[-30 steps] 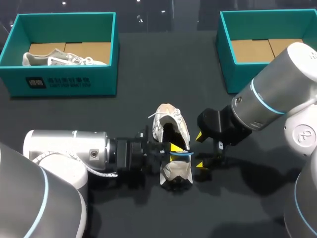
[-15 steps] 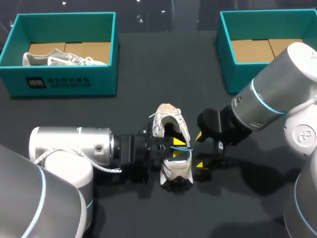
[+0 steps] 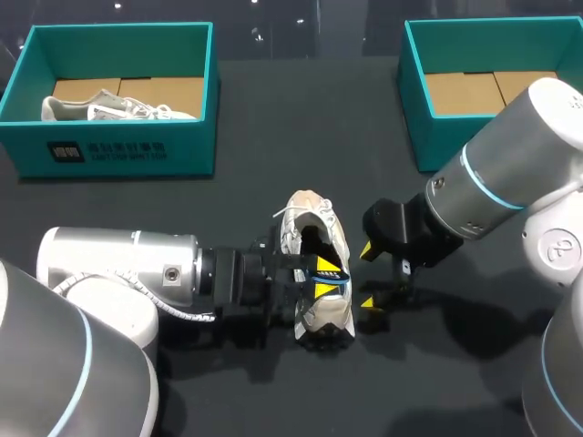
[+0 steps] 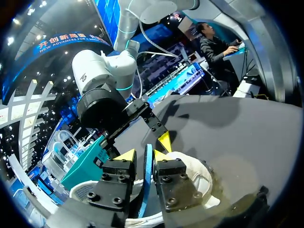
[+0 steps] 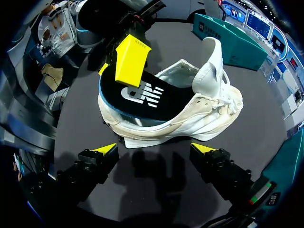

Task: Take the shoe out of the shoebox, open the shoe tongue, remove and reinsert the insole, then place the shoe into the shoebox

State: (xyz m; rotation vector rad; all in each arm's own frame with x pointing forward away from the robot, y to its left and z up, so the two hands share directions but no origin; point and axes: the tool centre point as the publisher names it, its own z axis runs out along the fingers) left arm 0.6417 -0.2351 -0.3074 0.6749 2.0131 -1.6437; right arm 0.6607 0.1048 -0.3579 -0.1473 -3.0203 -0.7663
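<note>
Left gripper (image 3: pixel 325 277) closing on black, blue-edged insole (image 5: pixel 159 99) in scuffed white shoe (image 5: pixel 209 111).

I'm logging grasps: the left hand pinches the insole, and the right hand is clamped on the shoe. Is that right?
Not quite. The left hand is still closing on the insole, and the right hand is not clamped on anything. It is open, spread wide just short of the shoe, as the right wrist view shows.

Shoe (image 3: pixel 330 314) mid-table, between left end effector (image 3: pixel 324 277) and right end effector (image 3: pixel 367 276); insole (image 5: pixel 147 99) in shoe.
</note>
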